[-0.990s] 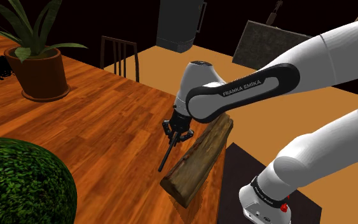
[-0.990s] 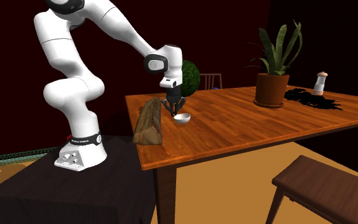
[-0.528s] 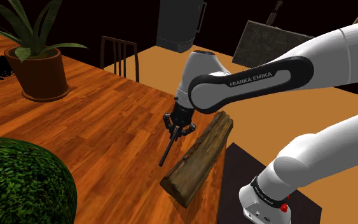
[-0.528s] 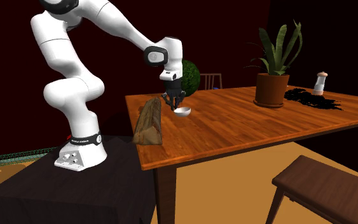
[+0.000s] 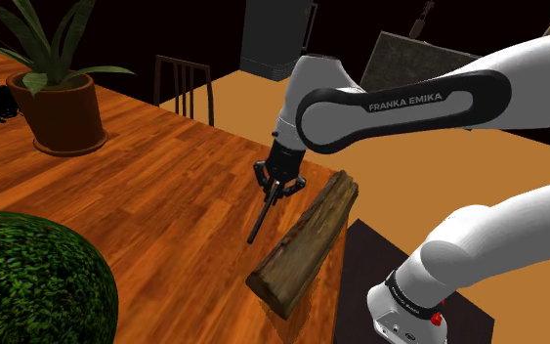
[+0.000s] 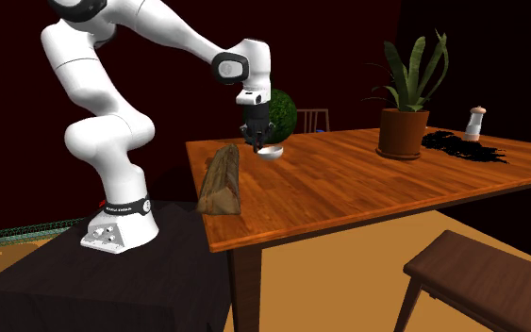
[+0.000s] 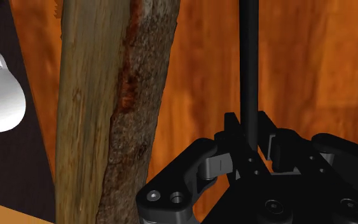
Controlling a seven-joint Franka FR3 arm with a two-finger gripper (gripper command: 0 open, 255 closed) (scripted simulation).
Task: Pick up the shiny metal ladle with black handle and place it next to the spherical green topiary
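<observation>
The brown wood table (image 5: 146, 195) is the biggest thing. The white arm (image 5: 400, 98) reaches over it from 3 o'clock in the shoulder view. The round green bush (image 5: 28, 283) sits at 8 o'clock in that view, well apart from the ladle. In the second exterior view it stands just behind the gripper. A rough log (image 5: 307, 242) lies on the table edge near the stand, at 4 o'clock from the ladle. A pot plant (image 5: 58, 107) stands at 10 o'clock. The ladle (image 5: 263, 213) has a thin black handle that points to 7 o'clock in the shoulder view. Its pale bowl shows in the second exterior view. The black gripper (image 5: 280, 184) holds it over the table, beside the log. Its fingers (image 7: 217, 167) are squeezed tight on the handle.
</observation>
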